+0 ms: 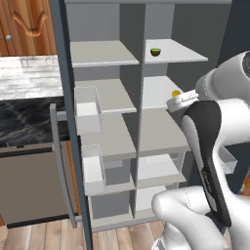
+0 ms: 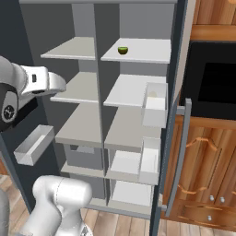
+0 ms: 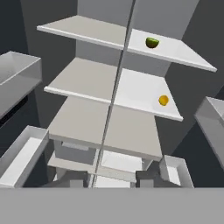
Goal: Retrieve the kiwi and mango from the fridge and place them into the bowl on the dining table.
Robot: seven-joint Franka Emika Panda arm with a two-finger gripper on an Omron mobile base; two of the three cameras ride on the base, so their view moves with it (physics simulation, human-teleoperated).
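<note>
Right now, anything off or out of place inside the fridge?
Nothing stands out. The fridge is open, shelves level, door bins seated. The kiwi sits on the top right shelf, the mango on the shelf below it, near the right edge. No spill or damage shows.

We see the fridge (image 1: 68,97) in dark slate grey, with light grey shelves (image 3: 109,83) and white door bins (image 2: 154,108) inside. On its top shelf the kiwi (image 3: 152,42) is green above and brown beneath; one shelf lower the mango (image 3: 163,100) is yellow-orange. Beside the fridge stand warm brown wooden cabinets (image 2: 203,156) and a black, pale-veined marble counter (image 1: 27,119)
</note>
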